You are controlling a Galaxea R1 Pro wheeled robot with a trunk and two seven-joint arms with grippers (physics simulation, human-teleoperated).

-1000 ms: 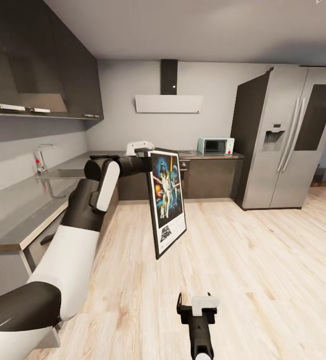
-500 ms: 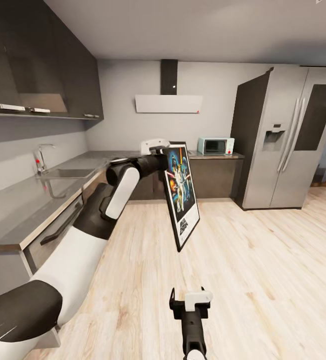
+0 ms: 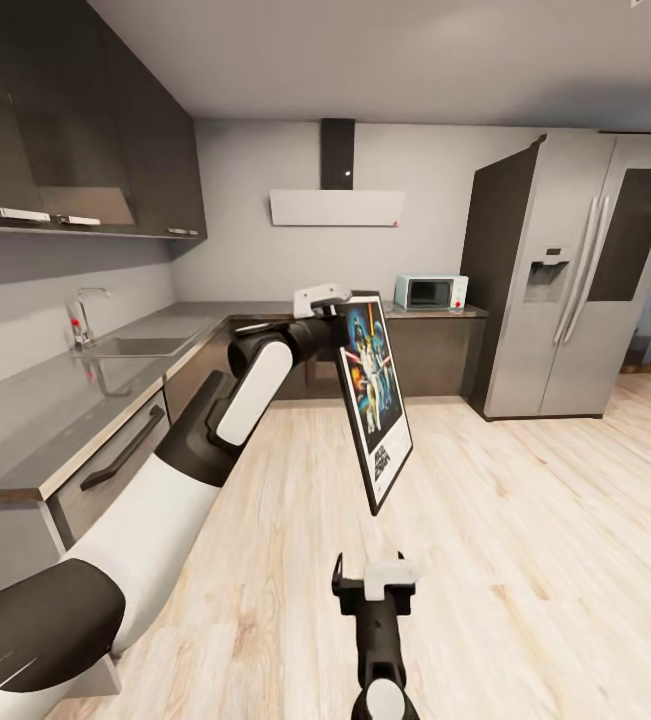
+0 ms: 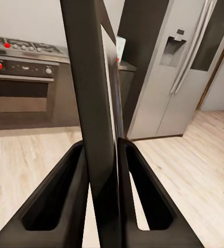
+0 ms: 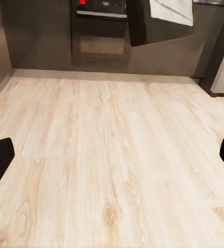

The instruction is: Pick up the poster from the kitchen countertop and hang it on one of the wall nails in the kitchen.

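Poster [image 3: 373, 392] is off the kitchen countertop [image 3: 60, 400] and held out over the wood floor [image 3: 525, 520], clamped at its upper edge by my left gripper [image 3: 327, 300]. Through the left wrist camera both fingers [image 4: 60, 206] press against the frame [image 4: 94, 103] from either side, so I read the clasp as firm. My right gripper [image 3: 369, 583] hangs low over the floor with its fingertips spread wide apart and nothing between them.

I judge this to be the carry toward a wall. I cannot make out a nail anywhere, so my first job is to find one before I commit. To do it well I would move slowly, keep the frame from swinging, and keep its lower corner clear of the right arm below it.

Its long axis runs roughly top to bottom, leaning a little, with the lettering end lowest. The printed face is turned toward the fridge [image 3: 575, 280] side and partly toward me.
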